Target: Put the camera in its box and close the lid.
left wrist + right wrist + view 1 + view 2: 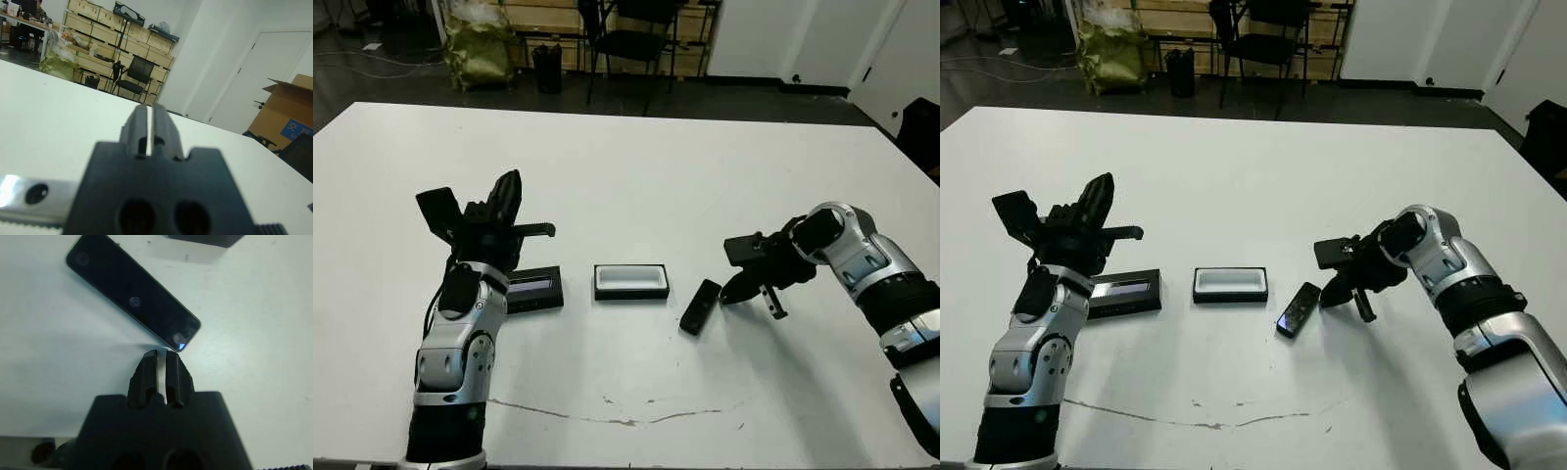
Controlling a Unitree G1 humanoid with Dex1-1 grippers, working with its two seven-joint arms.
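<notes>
right claw (161, 357) together, tips at camera (132, 301) edge | left claw (150, 127) together, raised | risk: closed tips shove camera past box (630, 281)

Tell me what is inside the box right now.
The box shows only its white lining; nothing lies in it. The camera lies on the table beside it; the lid lies apart, partly hidden by the left arm.

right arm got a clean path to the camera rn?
Probably yes. The right gripper sits just beside the camera, fingertips almost at one end, with only bare table between them. The box lies on the camera's far side, out of the way. Its fingers are nearly shut, so it must open first.
</notes>
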